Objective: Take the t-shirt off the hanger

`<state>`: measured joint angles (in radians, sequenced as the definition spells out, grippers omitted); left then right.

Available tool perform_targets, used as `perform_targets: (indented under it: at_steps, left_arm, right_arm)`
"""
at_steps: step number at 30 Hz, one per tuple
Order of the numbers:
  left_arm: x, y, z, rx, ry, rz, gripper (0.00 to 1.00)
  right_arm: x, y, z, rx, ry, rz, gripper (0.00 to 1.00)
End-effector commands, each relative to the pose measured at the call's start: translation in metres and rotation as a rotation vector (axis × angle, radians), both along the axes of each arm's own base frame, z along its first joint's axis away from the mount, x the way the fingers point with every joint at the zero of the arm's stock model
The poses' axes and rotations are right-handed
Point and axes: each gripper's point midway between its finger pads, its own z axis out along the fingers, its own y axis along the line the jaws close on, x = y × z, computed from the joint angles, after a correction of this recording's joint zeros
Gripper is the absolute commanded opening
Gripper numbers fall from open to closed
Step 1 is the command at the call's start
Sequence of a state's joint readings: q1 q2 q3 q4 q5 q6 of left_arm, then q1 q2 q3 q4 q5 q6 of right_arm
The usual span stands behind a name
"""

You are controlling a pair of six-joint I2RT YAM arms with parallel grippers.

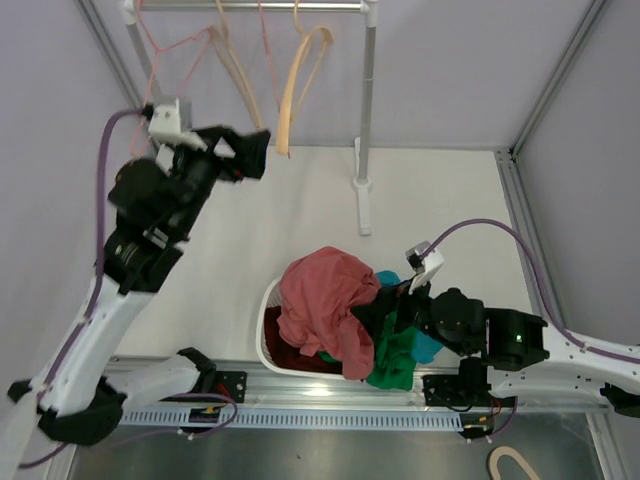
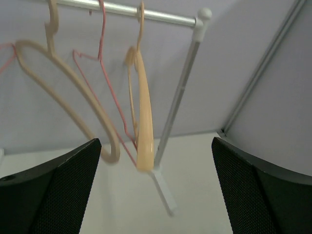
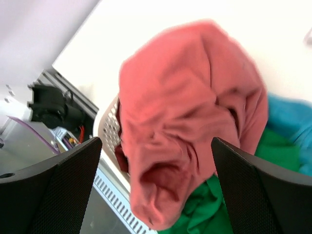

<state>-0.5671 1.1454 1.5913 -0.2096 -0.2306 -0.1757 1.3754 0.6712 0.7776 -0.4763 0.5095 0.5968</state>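
In the basket (image 1: 268, 322): t-shirt (image 1: 325, 295) off, job looks done.
I see bare hangers (image 1: 297, 85); my left gripper (image 1: 248, 152) and right gripper (image 1: 385, 305) both spread apart, holding nothing.

— What's the rack at twelve o'clock made of?
— From my desk the rail (image 2: 146, 14) reads as bright, smooth metal. The broad tan hanger (image 2: 144, 122) is glossy; plastic or lacquered wood, I can't tell. The pink hanger (image 2: 100, 44) is thin wire.
— And down at six o'clock?
— The t-shirt (image 1: 325, 295) is soft, matt, creased salmon cloth, lying over green cloth (image 3: 273, 156) and blue cloth (image 3: 287, 119). The basket (image 1: 268, 325) is white perforated plastic. The worktop (image 1: 300, 200) looks matt white. My left claw (image 2: 155, 195) has matt black pads (image 2: 53, 195) with a fine dotted grain.
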Motion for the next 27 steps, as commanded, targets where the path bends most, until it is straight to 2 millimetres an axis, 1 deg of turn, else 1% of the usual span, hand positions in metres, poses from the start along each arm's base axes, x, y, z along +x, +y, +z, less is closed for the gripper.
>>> perform_targets:
  at_steps: [1,2,3,5,6,7,8,9,10,12,13,14,15,16,18,23,27]
  left_arm:
    - [-0.06,0.018,-0.02,-0.09,0.045,-0.075,1.0]
    - [-0.063,0.012,-0.055,-0.054,0.101,-0.104,1.0]
    - [-0.09,0.028,-0.053,-0.07,0.082,-0.116,0.99]
    - [-0.107,0.038,-0.078,-0.064,0.125,-0.12,0.99]
    - [-0.126,0.052,-0.079,-0.081,0.104,-0.121,0.99]
    - [-0.135,0.059,-0.093,-0.064,0.139,-0.118,0.99]
    - [-0.142,0.065,-0.101,-0.058,0.148,-0.109,0.99]
    - [-0.158,0.076,-0.103,-0.066,0.129,-0.11,0.99]
    - [-0.165,0.083,-0.115,-0.045,0.152,-0.099,1.0]
    - [-0.172,0.093,-0.129,-0.035,0.171,-0.073,0.99]
    - [-0.182,0.101,-0.131,-0.038,0.156,-0.07,1.0]
    - [-0.184,0.102,-0.142,-0.023,0.177,-0.071,1.0]
    - [-0.187,0.104,-0.147,-0.019,0.182,-0.071,0.99]
    - [-0.193,0.107,-0.151,-0.02,0.18,-0.074,1.0]
    - [-0.196,0.11,-0.157,-0.02,0.189,-0.073,0.99]
    - [-0.202,0.12,-0.164,-0.015,0.187,-0.046,1.0]
    - [-0.202,0.126,-0.166,-0.021,0.177,-0.018,0.99]
  right_arm:
    - [0.014,-0.011,0.071,0.067,-0.134,-0.045,0.99]
    - [0.016,-0.015,0.077,0.059,-0.141,-0.058,1.0]
    - [0.017,-0.02,0.09,0.062,-0.157,-0.063,1.0]
    - [0.019,-0.026,0.098,0.055,-0.169,-0.076,0.99]
    - [0.019,-0.029,0.098,0.036,-0.171,-0.08,0.99]
    - [0.022,-0.035,0.107,0.045,-0.18,-0.102,0.99]
    - [0.023,-0.037,0.108,0.04,-0.183,-0.109,0.99]
    - [0.023,-0.039,0.108,0.027,-0.185,-0.111,1.0]
    - [0.023,-0.042,0.112,0.033,-0.19,-0.115,1.0]
    - [0.024,-0.046,0.112,0.03,-0.192,-0.127,0.99]
    - [0.024,-0.046,0.113,0.032,-0.194,-0.123,0.99]
    - [0.023,-0.047,0.113,0.03,-0.193,-0.122,1.0]
    - [0.024,-0.048,0.112,0.026,-0.192,-0.128,0.99]
    - [0.025,-0.048,0.113,0.029,-0.193,-0.13,0.99]
    - [0.024,-0.048,0.113,0.03,-0.189,-0.132,0.99]
    - [0.021,-0.042,0.116,0.053,-0.185,-0.104,1.0]
    - [0.023,-0.041,0.109,0.031,-0.171,-0.121,1.0]
